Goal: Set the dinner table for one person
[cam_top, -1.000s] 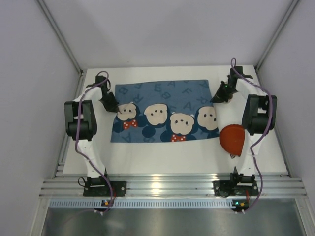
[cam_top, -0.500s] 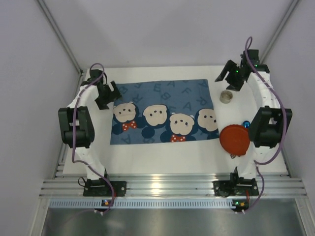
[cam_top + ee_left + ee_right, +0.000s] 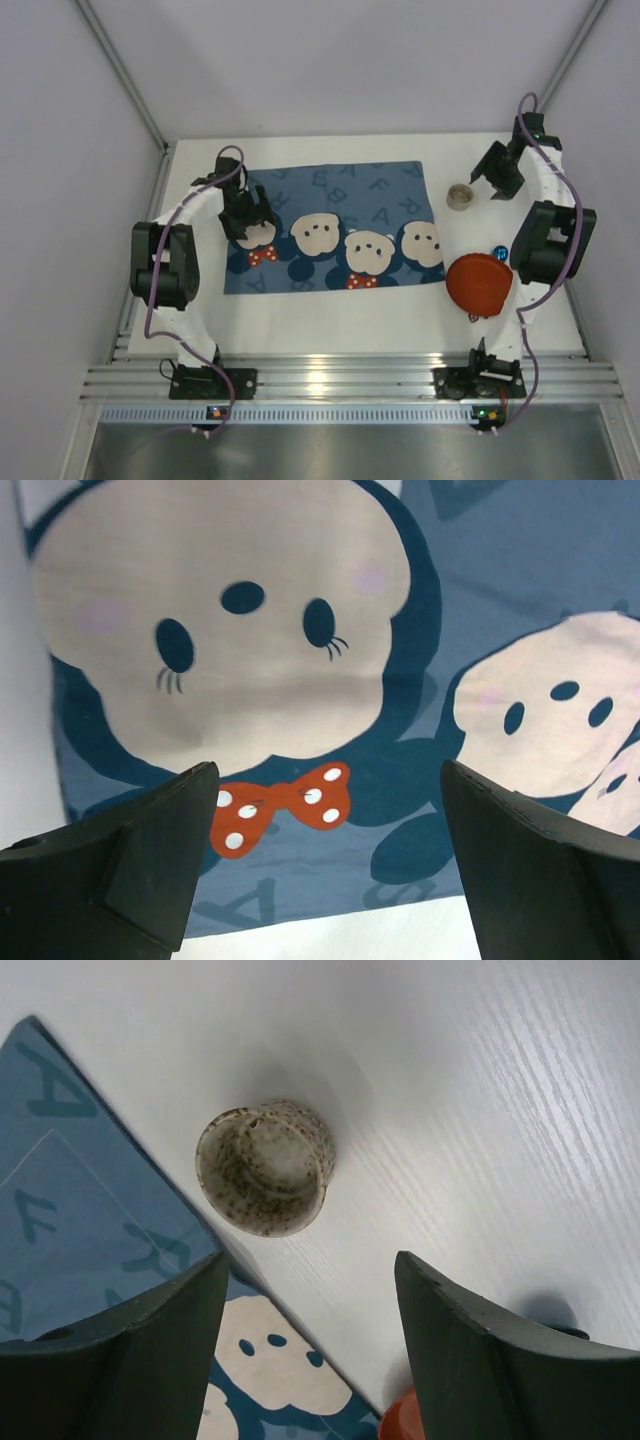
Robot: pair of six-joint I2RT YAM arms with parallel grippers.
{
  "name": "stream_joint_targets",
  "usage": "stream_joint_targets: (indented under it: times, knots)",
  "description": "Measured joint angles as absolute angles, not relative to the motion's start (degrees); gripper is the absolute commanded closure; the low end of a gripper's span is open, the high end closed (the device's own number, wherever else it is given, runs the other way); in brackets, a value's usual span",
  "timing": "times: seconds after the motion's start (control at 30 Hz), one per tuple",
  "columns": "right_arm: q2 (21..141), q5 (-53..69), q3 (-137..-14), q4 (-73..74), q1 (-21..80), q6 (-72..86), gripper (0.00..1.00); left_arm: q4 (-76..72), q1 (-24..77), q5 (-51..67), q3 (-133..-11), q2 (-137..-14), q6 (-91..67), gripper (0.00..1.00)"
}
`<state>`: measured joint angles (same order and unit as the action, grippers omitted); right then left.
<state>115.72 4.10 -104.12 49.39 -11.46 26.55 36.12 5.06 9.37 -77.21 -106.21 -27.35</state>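
Observation:
The white dinner table (image 3: 330, 325) carries a blue cloth mat (image 3: 330, 225) printed with cartoon faces, lying flat in the middle. My left gripper (image 3: 248, 213) hovers open over the mat's left end. In the left wrist view its fingers (image 3: 125, 865) frame a face and a red dotted bow on the mat (image 3: 330, 720), and nothing is between them. My right gripper (image 3: 497, 176) hangs open at the far right. It is just right of a small speckled cup (image 3: 459, 196). In the right wrist view the cup (image 3: 265, 1165) stands upright and empty beyond the open right gripper (image 3: 310, 1345).
A red-orange bowl (image 3: 478, 283) sits on the table right of the mat's near right corner, its edge showing as the red rim (image 3: 400, 1422). A small blue object (image 3: 500, 252) lies beside the right arm. Grey walls close in on both sides.
Both grippers were shut at the mat's left and right edges and have opened and let go. The left one moved over the mat; the right one drew back to the far right, uncovering the cup.

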Motion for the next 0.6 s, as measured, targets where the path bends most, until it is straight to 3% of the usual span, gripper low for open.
stream_joint_targets:
  times: [0.13, 0.43, 0.53, 0.57, 0.6]
  knots:
    - [119.7, 3.9, -105.6, 49.9, -11.0, 26.6, 0.35, 35.8, 5.9, 10.1, -76.9, -106.2, -27.3, 0.04]
    - [126.7, 2.0, -109.1, 51.3, -8.7, 27.2, 0.55, 35.6, 5.9, 11.1, -77.5, -106.6, -27.0, 0.05]
    - [128.5, 1.0, -109.7, 51.9, -7.7, 27.1, 0.79, 35.5, 5.9, 11.4, -78.8, -107.5, -26.8, 0.05]
    - [129.0, 0.6, -109.7, 52.0, -7.4, 27.2, 0.95, 35.5, 5.9, 11.5, -79.4, -108.0, -26.6, 0.05]
    - [129.3, -0.2, -109.7, 52.1, -7.2, 27.4, 1.00, 35.5, 5.9, 11.6, -80.1, -108.7, -26.4, 0.05]
